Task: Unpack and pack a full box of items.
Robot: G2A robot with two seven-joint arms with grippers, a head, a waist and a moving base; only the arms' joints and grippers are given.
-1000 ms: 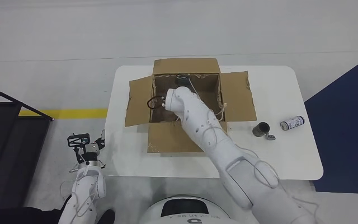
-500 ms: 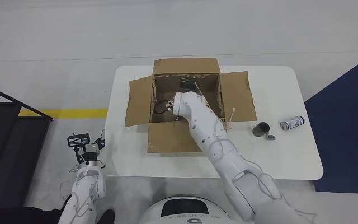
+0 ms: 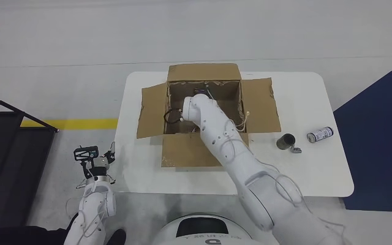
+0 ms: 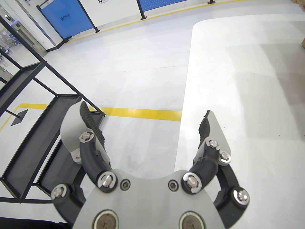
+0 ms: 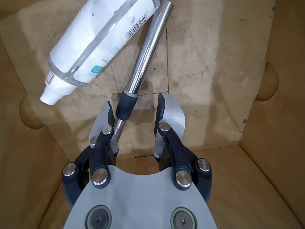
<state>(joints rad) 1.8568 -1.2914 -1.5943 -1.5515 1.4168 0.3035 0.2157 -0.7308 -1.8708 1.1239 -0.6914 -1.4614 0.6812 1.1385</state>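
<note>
An open cardboard box (image 3: 184, 153) stands at the back middle of the white table (image 3: 306, 177). My right arm (image 3: 205, 119) goes down into it. Inside, on the box floor (image 5: 202, 60), lies a clear bottle with white labels and a white cap (image 5: 100, 34), and beside it a shiny metal rod (image 5: 150, 48) with a black band. My right gripper (image 5: 135, 107) is open over the rod's banded end, which lies between the fingers and close to one fingertip (image 5: 109, 110). My left gripper (image 4: 145, 110) is open and holds nothing, off the table's left edge (image 4: 188, 77).
A dark can (image 3: 285, 142) and a small white bottle with a purple label (image 3: 320, 135) lie on the table right of the box. The box flaps (image 3: 260, 104) are spread outward. A black rack (image 4: 35, 129) stands on the floor to the left.
My right arm shifted a little toward the near right inside the box, then came back toward the far left. The left arm has stayed still.
</note>
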